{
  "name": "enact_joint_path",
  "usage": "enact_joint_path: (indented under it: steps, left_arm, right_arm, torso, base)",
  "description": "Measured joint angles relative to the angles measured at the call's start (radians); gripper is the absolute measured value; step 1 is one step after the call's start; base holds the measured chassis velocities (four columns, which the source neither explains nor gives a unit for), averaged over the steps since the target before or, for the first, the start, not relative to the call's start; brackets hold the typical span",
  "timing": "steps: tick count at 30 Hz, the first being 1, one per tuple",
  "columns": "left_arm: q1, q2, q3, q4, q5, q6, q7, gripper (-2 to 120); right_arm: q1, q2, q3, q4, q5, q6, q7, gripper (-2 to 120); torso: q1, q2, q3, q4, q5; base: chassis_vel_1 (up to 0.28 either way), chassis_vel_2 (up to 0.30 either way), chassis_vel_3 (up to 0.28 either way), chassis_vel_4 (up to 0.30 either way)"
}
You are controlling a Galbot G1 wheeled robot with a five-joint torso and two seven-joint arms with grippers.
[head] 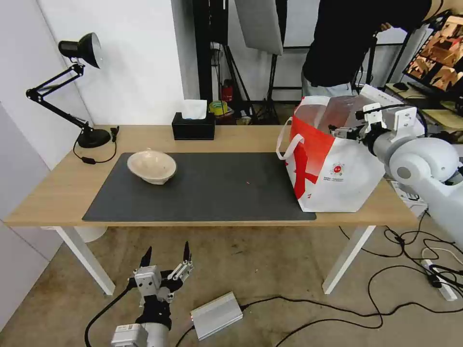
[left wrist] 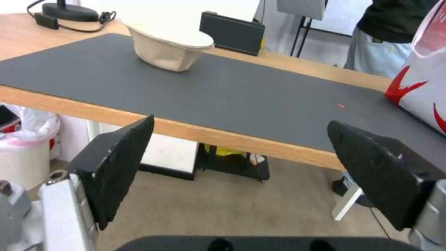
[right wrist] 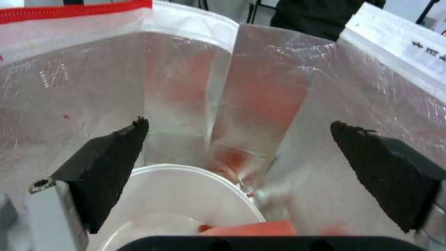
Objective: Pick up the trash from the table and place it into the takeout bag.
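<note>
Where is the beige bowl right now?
In the head view the beige bowl sits on the left part of the grey mat, near the desk lamp.

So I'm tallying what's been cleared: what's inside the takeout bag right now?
Inside the takeout bag, below the open right gripper, lies the white plastic bowl, with a red-orange piece beside it, likely the drink cup. The camera mount hides the bag's floor.

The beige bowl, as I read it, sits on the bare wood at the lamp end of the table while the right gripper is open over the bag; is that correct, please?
Not quite: the beige bowl sits on the dark grey mat, not on bare wood, as the head view shows. The rest holds: it is toward the lamp end of the table, and the right gripper is open over the bag.
</note>
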Motion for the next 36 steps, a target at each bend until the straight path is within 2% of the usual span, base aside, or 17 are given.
enact_joint_path:
  steps: [8, 15, 20, 31, 36]
  left_arm:
    - [-0.002, 0.000, -0.001, 0.003, 0.000, 0.000, 0.000, 100]
    - [-0.003, 0.000, 0.000, 0.008, 0.000, 0.000, 0.000, 100]
    - [-0.004, 0.000, -0.001, 0.011, 0.000, 0.000, -0.001, 100]
    - [0.003, -0.001, -0.002, 0.010, 0.001, 0.000, -0.001, 100]
    - [0.010, -0.001, -0.005, -0.001, 0.002, 0.000, -0.001, 100]
  right_arm:
    - [-0.007, 0.016, 0.029, 0.008, 0.027, 0.089, 0.001, 100]
    - [-0.065, 0.041, 0.110, 0.034, 0.037, 0.266, 0.023, 100]
    - [-0.118, 0.043, 0.149, 0.058, 0.031, 0.340, 0.026, 100]
    - [-0.220, 0.086, 0.200, 0.091, -0.057, 0.540, 0.025, 100]
    - [-0.325, 0.102, 0.246, 0.138, -0.097, 0.666, 0.026, 100]
  torso:
    - [0.000, 0.000, 0.000, 0.0000, 0.0000]
    - [0.000, 0.000, 0.000, 0.0000, -0.0001]
    - [0.000, 0.000, 0.000, -0.0001, -0.0001]
    - [0.000, 0.000, 0.000, 0.0001, -0.0002]
    - [0.000, 0.000, 0.000, 0.0000, 0.0000]
  base:
    - [0.000, 0.000, 0.000, 0.000]
    - [0.000, 0.000, 0.000, 0.000]
    - [0.000, 0.000, 0.000, 0.000]
    - [0.000, 0.000, 0.000, 0.000]
    - [0.000, 0.000, 0.000, 0.000]
